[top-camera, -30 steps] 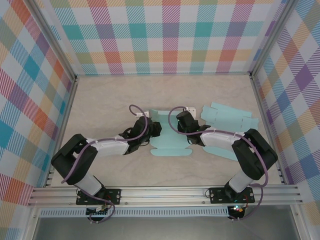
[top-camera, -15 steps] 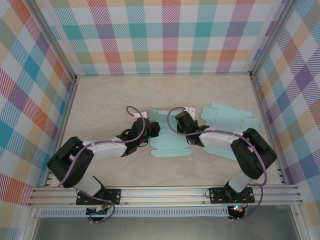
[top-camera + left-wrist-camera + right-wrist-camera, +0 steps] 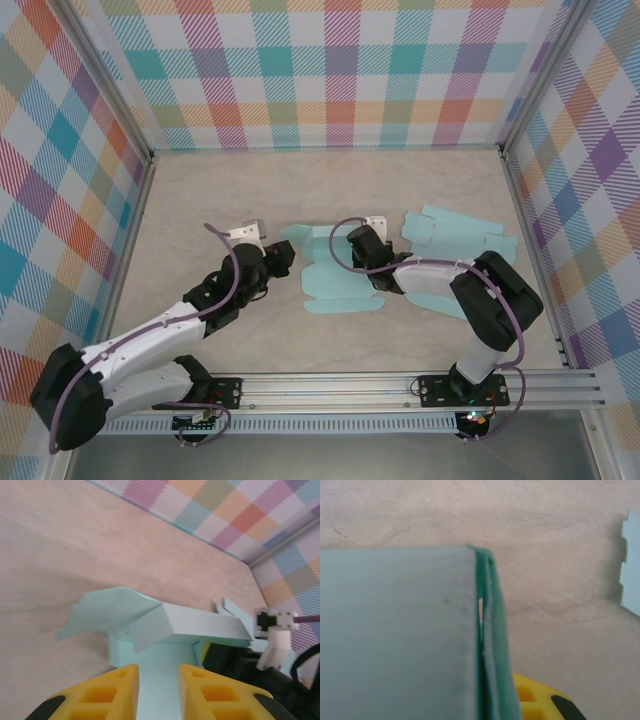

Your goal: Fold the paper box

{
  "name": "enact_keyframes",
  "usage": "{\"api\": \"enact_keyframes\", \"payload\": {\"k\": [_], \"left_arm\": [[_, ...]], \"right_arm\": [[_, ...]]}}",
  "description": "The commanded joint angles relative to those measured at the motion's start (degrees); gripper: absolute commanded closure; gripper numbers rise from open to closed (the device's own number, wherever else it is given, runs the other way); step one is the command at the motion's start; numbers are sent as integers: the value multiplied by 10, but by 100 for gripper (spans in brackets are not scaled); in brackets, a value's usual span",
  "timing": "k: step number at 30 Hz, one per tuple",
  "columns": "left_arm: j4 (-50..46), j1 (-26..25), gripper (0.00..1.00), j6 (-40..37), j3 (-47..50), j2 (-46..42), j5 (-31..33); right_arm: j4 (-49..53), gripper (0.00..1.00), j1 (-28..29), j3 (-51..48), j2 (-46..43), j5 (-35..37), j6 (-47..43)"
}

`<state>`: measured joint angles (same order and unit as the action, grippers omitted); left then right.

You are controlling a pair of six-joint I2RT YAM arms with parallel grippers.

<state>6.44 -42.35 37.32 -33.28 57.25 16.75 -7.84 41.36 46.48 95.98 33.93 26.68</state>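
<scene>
So the light teal paper box [image 3: 330, 280] is sitting pretty much dead centre on the wood-look table [image 3: 220, 190], half done: the base panel lies flat, and at the end away from the arms one long wall is standing up, with a loose flap [image 3: 100, 612] splayed out beside it. The left gripper [image 3: 159, 677] is raised well above the box's left edge. From its wrist cam the two yellow fingers [image 3: 117, 692] are parted a little with a narrow gap, and the flat teal panel runs out ahead of them and under the gap. It's not clamped on anything as far as I can see, and the fingertips are clear of the paper. The right gripper [image 3: 355, 245] is on the opposite side of the box, at its far right corner, and it's closed, pinching the doubled-over wall. Its wrist cam is jammed so close that you mostly get a teal sheet, the folded edge [image 3: 485, 630] running down the middle, and one yellow finger [image 3: 535, 700] poking out below it. Off to that gripper's outer side, well apart from the box, there's a second flat box blank [image 3: 455, 235] in the same teal lying unfolded on the table.
</scene>
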Motion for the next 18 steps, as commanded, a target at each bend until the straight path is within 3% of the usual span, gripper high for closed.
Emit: {"api": "enact_keyframes", "payload": {"k": [1, 6, 11, 18], "left_arm": [[-117, 12, 73, -22, -22, -29, 97], [-147, 92, 73, -21, -42, -5, 83], [-96, 165, 73, -28, -48, 65, 33], [-28, 207, 78, -48, -96, 217, -29]], "right_arm": [[-34, 100, 4, -10, 11, 12, -11], [-37, 100, 4, -9, 20, 11, -9], [-39, 100, 4, -9, 27, 10, -11], [-39, 100, 4, -6, 30, 6, -14]]}}
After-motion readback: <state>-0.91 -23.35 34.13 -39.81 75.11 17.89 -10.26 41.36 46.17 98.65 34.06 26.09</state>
